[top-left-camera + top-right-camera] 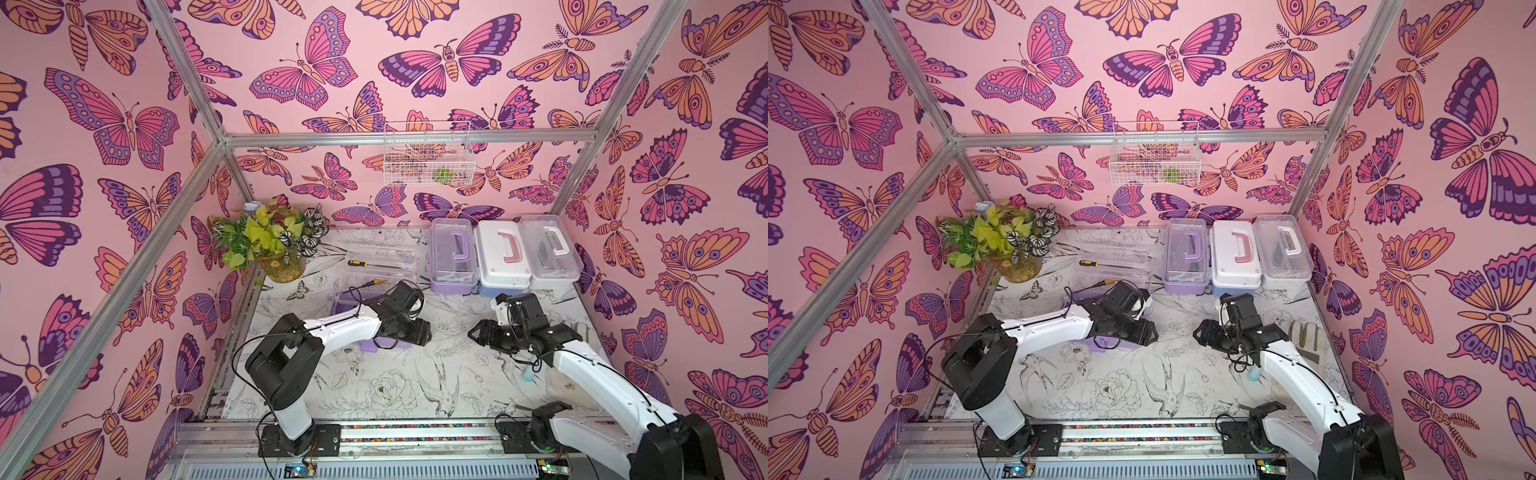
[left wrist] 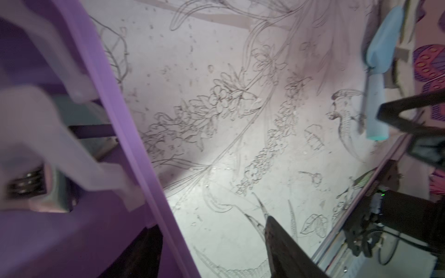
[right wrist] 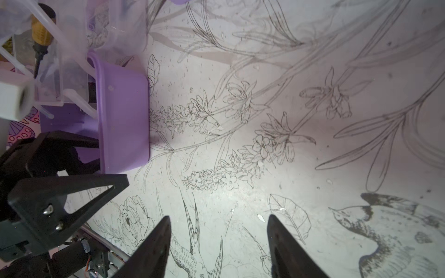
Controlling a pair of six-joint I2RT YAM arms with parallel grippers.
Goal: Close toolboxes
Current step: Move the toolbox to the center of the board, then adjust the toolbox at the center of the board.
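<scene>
The left gripper [image 2: 211, 222] has its jaws well apart, astride the end wall of the open lilac toolbox [image 3: 122, 115]. One finger [image 2: 142, 255] is inside the box and the other is over the table [image 2: 216, 144]; nothing is clamped. The right gripper [image 3: 219, 217] is also spread wide and empty, hanging over bare table near the middle, apart from the box.

The open lilac toolbox sits left of centre, with its clear lid [image 1: 380, 255] swung toward the back wall. Its base is smooth matte plastic with rounded corners and a rolled rim. At the back right, three closed toolboxes stand touching in a row: the lilac box [image 1: 453, 259] with a clear lid, the blue box [image 1: 503, 257] with a white lid and pink handle, and the white box [image 1: 550, 251] with a clear lid.

In both top views the left arm covers most of the open box. Both wrist views show part of its inside, crossed by frosted tray arms [image 2: 60, 149]. Both also show the black fingers on either side of the wall, and the right one a screwdriver [image 3: 41, 33] with an amber handle among the clear parts. The table is printed with ink-line flowers and birds.
</scene>
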